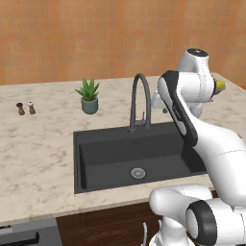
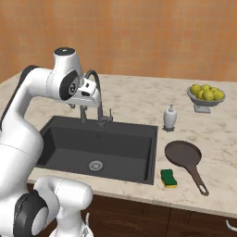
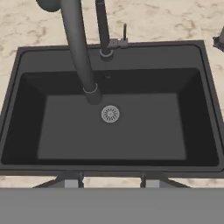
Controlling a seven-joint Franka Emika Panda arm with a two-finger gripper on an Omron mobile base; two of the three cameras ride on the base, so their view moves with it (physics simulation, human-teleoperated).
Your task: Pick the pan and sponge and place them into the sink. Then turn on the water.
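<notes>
The dark brown pan [image 2: 183, 154] lies on the counter right of the sink [image 2: 55, 127], its handle pointing toward the front edge. The yellow sponge [image 2: 169, 178] with a green top sits just in front of the pan, near the sink's front right corner. My gripper [image 3: 109, 181] hangs high over the dark grey sink [image 3: 199, 109], open with nothing between its fingers, close beside the arched faucet [image 3: 78, 48]. The basin holds nothing but its round drain [image 3: 110, 113]. No water falls from the faucet [image 1: 139, 101].
A white soap dispenser [image 2: 170, 117] stands behind the pan. At the back right is a grey bowl of lemons [image 2: 206, 96]. A potted plant [image 1: 89, 96] and two small shakers [image 1: 25, 108] stand left of the faucet. My own arm crosses the sink's right side.
</notes>
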